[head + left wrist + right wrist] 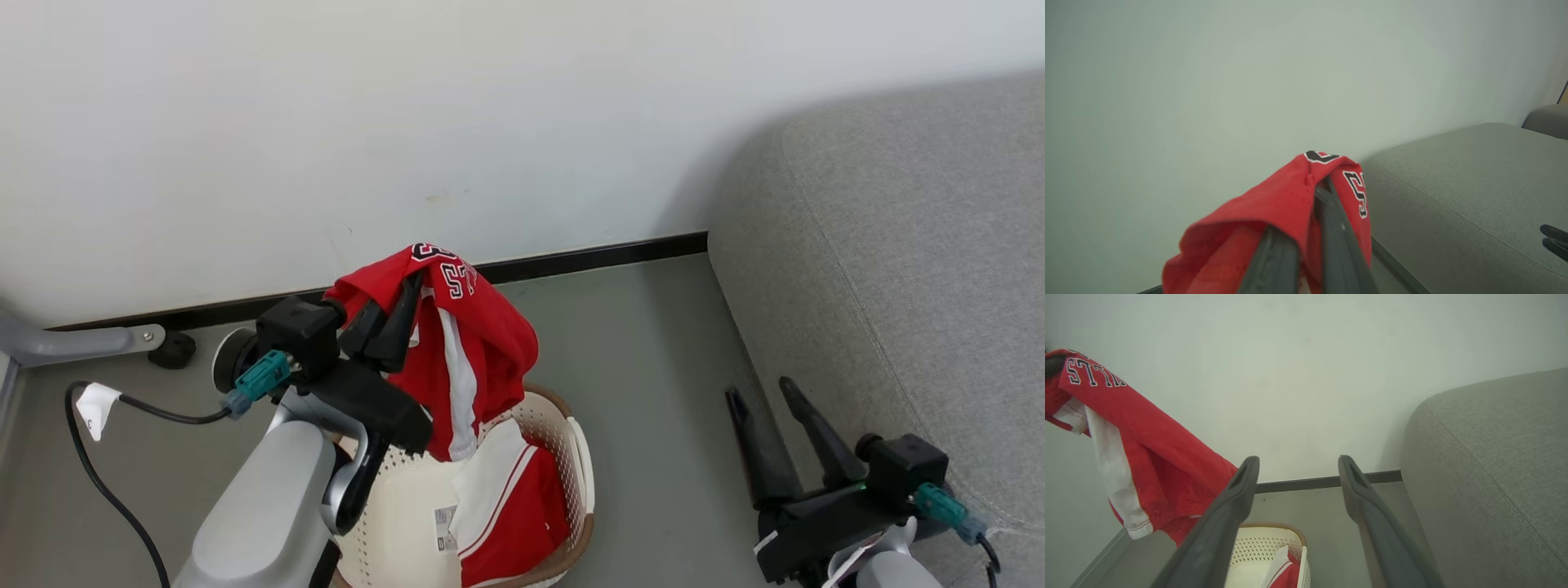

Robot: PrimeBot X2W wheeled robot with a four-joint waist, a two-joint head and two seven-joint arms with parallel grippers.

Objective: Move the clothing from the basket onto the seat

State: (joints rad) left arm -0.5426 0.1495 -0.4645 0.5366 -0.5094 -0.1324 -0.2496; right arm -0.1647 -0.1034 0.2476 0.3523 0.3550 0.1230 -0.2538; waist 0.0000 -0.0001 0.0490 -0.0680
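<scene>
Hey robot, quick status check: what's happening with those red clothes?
Left hand shut on red jersey, lifted above basket. Right hand open, empty. Red shorts in basket. Seat on the right, nothing between.

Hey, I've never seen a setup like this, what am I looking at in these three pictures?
A two-armed robot, filmed by its own cameras: one on its head looking down, one on each wrist looking along that gripper's fingers. The left gripper is shut on a red jersey, lifted above a white basket on the floor. Red shorts lie in the basket. The right gripper is open and empty, beside the grey seat, where the clothes should go.
</scene>
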